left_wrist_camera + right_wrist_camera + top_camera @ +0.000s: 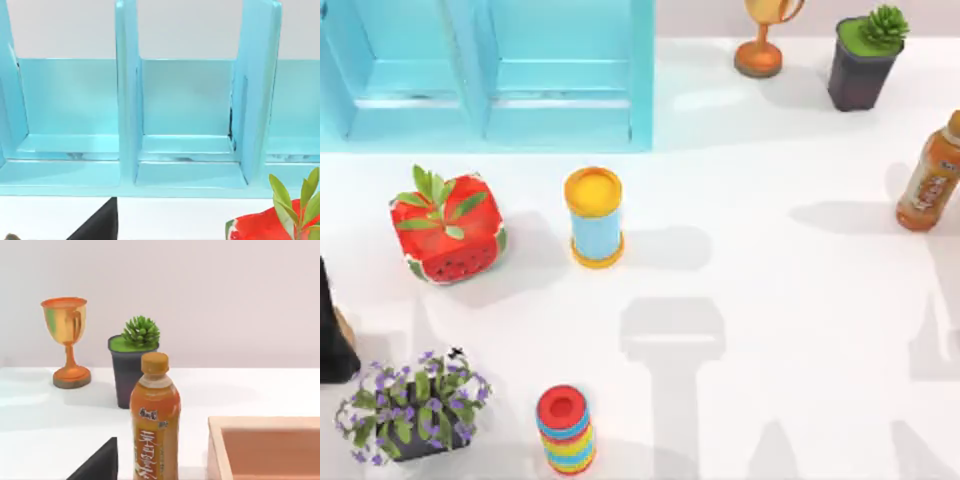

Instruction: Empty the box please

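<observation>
Closest to the right wrist camera stand an orange tea bottle (155,425) and, just beside it, the corner of a pale wooden box (216,450). The part of the box's inside that can be seen is bare; the rest is cut off, so its contents and its long axis cannot be told. A black wedge at the edge is likely part of the right pincer (97,462); whether it is open or closed, I cannot tell. Behind the bottle are a succulent in a dark pot (132,365) and a gold trophy cup (66,340), all on the white worktop (250,390).

From the left wrist, a blue shelf unit (127,100) with bare compartments faces the camera, a watermelon-patterned planter (265,225) below it. The left pincer (100,225) is again a dark wedge, its state not readable.

From above, the bottle stands at the worktop's right edge, so I judge the box lies on that side, nearer the right arm. A yellow-and-blue can (594,216), a ring stack (565,430) and a purple flower pot (412,410) sit left of centre.
</observation>
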